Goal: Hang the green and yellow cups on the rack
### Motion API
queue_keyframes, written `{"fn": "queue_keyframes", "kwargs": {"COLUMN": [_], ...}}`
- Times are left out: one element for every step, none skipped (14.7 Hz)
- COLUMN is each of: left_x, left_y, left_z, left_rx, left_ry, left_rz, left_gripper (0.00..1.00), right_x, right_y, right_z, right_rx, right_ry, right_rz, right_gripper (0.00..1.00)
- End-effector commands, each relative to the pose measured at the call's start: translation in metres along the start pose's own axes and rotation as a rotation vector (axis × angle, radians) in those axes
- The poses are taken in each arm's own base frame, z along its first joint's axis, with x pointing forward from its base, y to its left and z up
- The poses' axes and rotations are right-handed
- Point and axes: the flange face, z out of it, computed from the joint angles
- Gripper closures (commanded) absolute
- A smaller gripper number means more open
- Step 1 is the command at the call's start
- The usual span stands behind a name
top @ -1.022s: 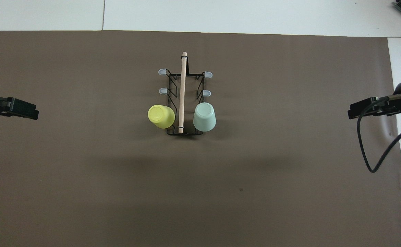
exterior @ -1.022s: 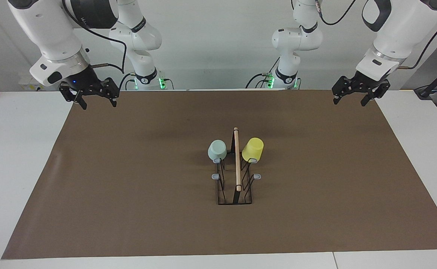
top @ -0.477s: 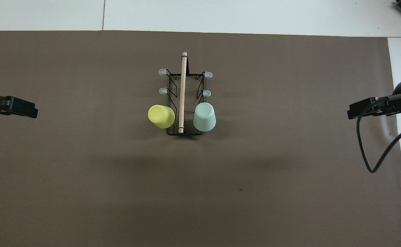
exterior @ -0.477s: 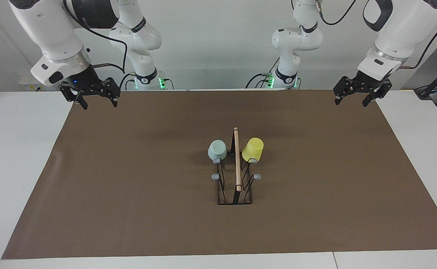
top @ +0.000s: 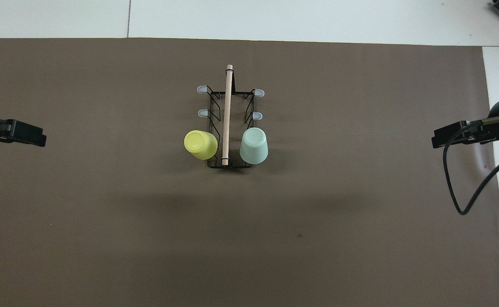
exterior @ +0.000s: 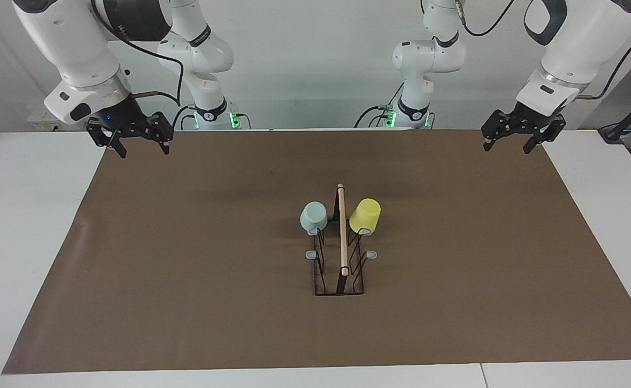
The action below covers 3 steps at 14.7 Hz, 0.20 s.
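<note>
The black wire rack [exterior: 342, 237] [top: 227, 111] with a wooden rod along its top stands mid-mat. The green cup [exterior: 314, 216] [top: 254, 145] hangs mouth-down on the prong nearest the robots on the right arm's side. The yellow cup [exterior: 365, 215] [top: 200, 145] hangs the same way on the matching prong on the left arm's side. My left gripper [exterior: 506, 146] [top: 23, 135] hovers open and empty over the mat's edge at its own end. My right gripper [exterior: 143, 151] [top: 450, 137] hovers open and empty over the opposite edge.
A brown mat [exterior: 186, 258] covers most of the white table [exterior: 24, 215]. Several grey-tipped prongs [exterior: 371, 254] stand bare on the rack's end farther from the robots. A black cable [top: 458, 200] loops down beside the right arm.
Both grippers have stayed where they were. The cups and the rack have not moved.
</note>
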Motion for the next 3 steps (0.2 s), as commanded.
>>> {"fn": "queue_keyframes", "kwargs": {"left_x": [-0.0032, -0.004, -0.0041], "left_y": [-0.0033, -0.0036, -0.0045], "left_z": [-0.0048, -0.0054, -0.0054], "left_rx": [0.016, 0.027, 0.043], "left_ry": [0.014, 0.011, 0.01], "left_rz": [0.002, 0.005, 0.007], "left_gripper": [0.0, 0.0, 0.0], "right_x": [0.002, 0.0018, 0.0018], "right_y": [-0.0001, -0.0001, -0.0001], "right_z": [-0.0003, -0.0002, -0.0009], "right_rx": [0.009, 0.009, 0.009], "right_ry": [0.014, 0.013, 0.014], "right_rz": [0.002, 0.002, 0.002], "right_gripper": [0.0, 0.0, 0.0]}}
